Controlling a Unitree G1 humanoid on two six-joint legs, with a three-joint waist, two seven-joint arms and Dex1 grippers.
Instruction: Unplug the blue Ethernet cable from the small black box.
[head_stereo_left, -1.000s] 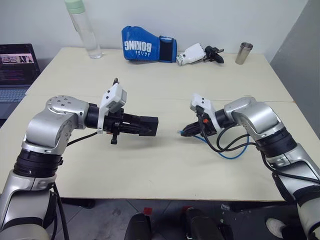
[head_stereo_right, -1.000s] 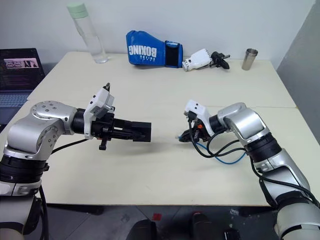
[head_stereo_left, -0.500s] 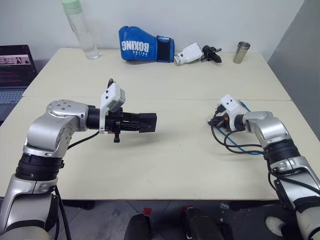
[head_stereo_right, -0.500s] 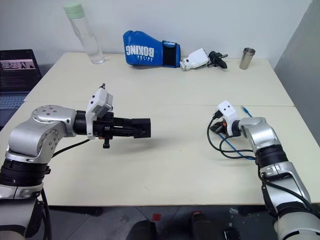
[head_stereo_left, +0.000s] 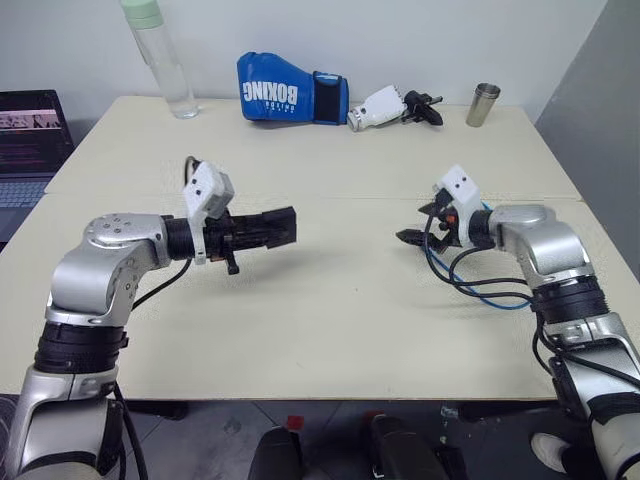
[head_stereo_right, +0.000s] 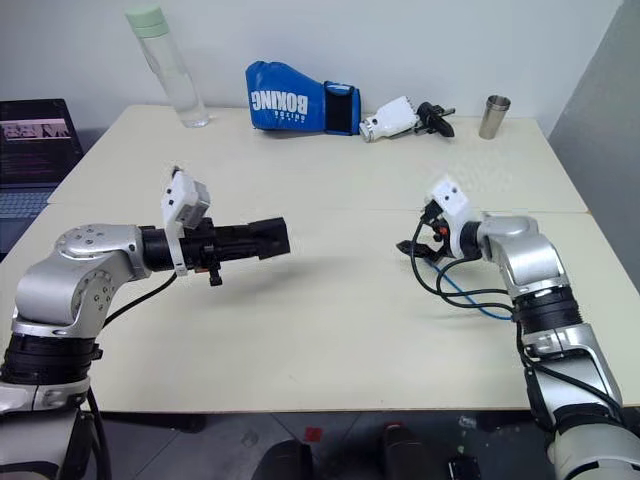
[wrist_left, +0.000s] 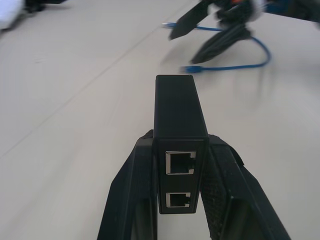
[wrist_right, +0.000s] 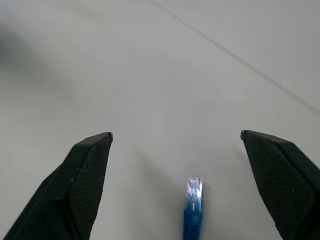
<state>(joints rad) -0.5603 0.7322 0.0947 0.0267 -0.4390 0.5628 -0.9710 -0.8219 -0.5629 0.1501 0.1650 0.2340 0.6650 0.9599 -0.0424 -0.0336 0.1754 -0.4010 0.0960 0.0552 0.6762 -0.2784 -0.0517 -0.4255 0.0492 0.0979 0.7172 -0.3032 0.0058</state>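
My left gripper (head_stereo_left: 256, 231) is shut on the small black box (head_stereo_left: 276, 226) and holds it level above the table's left half. In the left wrist view the box (wrist_left: 178, 107) sits between the fingers, and both of its ports are empty. At the right, my right gripper (head_stereo_left: 417, 224) is open, just above the table. The blue Ethernet cable (head_stereo_left: 503, 302) lies loose on the table beneath and behind that gripper. One plug end (wrist_right: 193, 197) rests on the tabletop between the spread fingers (wrist_right: 90, 170), touching neither. Cable and box are well apart.
Along the far edge of the table stand a clear bottle (head_stereo_left: 160, 60), a blue boxing glove (head_stereo_left: 290, 88), a white and black tool (head_stereo_left: 388, 105) and a metal cup (head_stereo_left: 485, 105). A laptop (head_stereo_left: 30, 130) sits off the table's left side. A grey wall (head_stereo_left: 600, 120) lies to the right.
My right gripper has opened and let the blue plug drop onto the table. It has stayed at about the same height. My left gripper has swung left and turned, still holding the box.
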